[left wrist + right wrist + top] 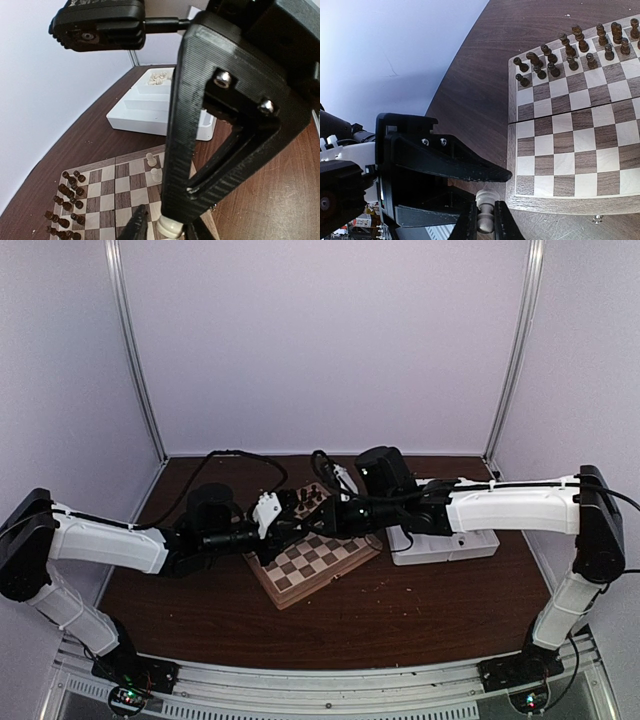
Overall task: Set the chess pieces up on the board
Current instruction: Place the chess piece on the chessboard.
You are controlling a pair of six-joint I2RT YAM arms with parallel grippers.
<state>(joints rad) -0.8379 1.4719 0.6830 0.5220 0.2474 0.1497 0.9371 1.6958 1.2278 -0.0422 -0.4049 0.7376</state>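
Note:
My right gripper is shut on a cream-white chess piece, held at the board's edge. The piece also shows in the left wrist view, under the right gripper's black finger. My left gripper is open, its jaws standing on either side of that piece with a gap. Both grippers meet over the board in the top view. Two cream pieces stand on the board. More cream pieces lie in the white tray.
Dark brown pieces stand in two rows at one end of the board; they also show in the left wrist view. The white tray sits right of the board. White walls enclose the brown table.

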